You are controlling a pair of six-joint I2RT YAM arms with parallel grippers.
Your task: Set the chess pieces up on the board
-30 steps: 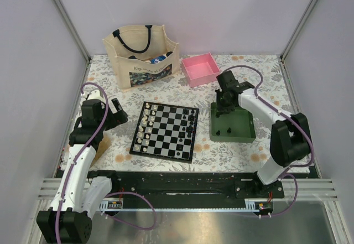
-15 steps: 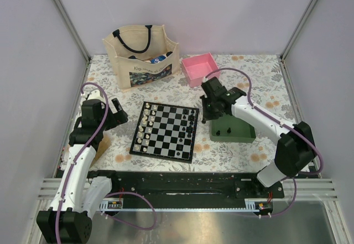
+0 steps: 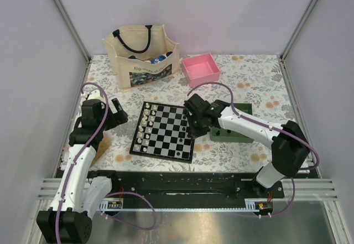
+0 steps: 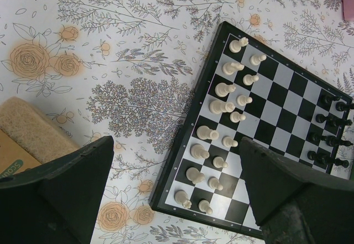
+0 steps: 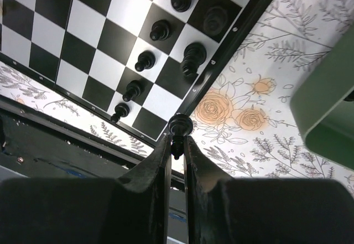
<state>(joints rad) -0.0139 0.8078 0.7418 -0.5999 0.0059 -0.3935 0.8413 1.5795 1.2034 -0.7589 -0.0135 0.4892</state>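
Here right arm point(image 3: 246, 123) extended over board point(image 3: 166, 131), right gripper point(image 5: 176, 144) pinching black chessman point(image 5: 180, 126); left gripper point(image 4: 176, 147) wide.

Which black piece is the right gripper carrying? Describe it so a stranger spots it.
Start at the chessboard mid-table, then go to its edge nearest the green tray, where the right gripper hovers. Pinched between its fingertips is a black chess piece: unlike the other black pieces, it stands on no square, held over the board's rim.
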